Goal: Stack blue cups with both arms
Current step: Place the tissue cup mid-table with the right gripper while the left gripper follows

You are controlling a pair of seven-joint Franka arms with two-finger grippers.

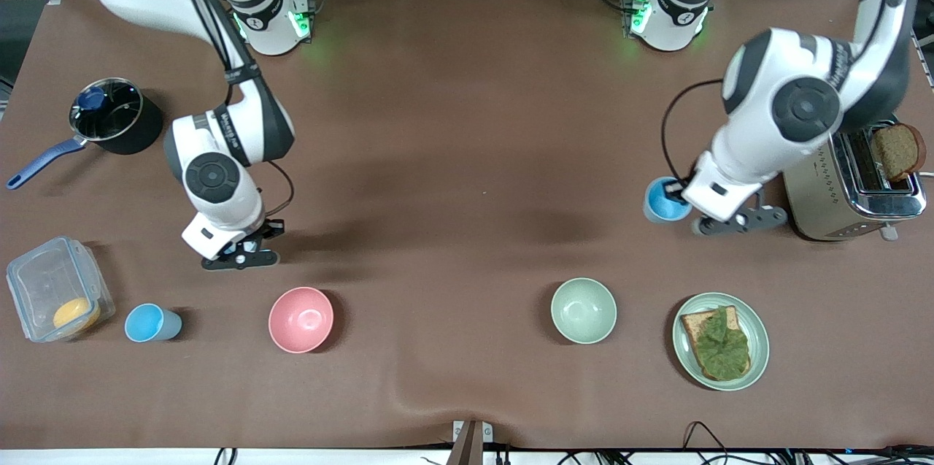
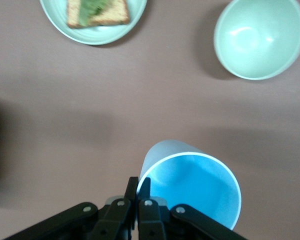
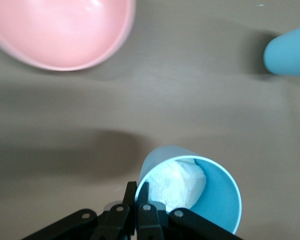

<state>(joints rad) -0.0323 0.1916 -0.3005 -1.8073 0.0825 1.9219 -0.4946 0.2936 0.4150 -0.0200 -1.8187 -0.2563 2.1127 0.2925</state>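
There are three blue cups. One blue cup point(image 1: 152, 323) stands on the table between the plastic box and the pink bowl; it also shows in the right wrist view point(image 3: 290, 50). My left gripper point(image 1: 677, 196) point(image 2: 138, 185) is shut on the rim of a second blue cup point(image 1: 664, 202) point(image 2: 195, 192), beside the toaster. My right gripper point(image 1: 232, 252) point(image 3: 138, 190) is shut on the rim of a third blue cup point(image 3: 200, 200) with a white crumpled lump point(image 3: 177, 185) inside. In the front view that cup is hidden under the wrist.
A pink bowl point(image 1: 300, 319) and a pale green bowl point(image 1: 583, 310) stand near the front camera. A plate with toast and lettuce point(image 1: 720, 341), a toaster point(image 1: 850, 184), a black pot point(image 1: 115, 117) and a clear plastic box point(image 1: 57, 288) stand toward the table's ends.
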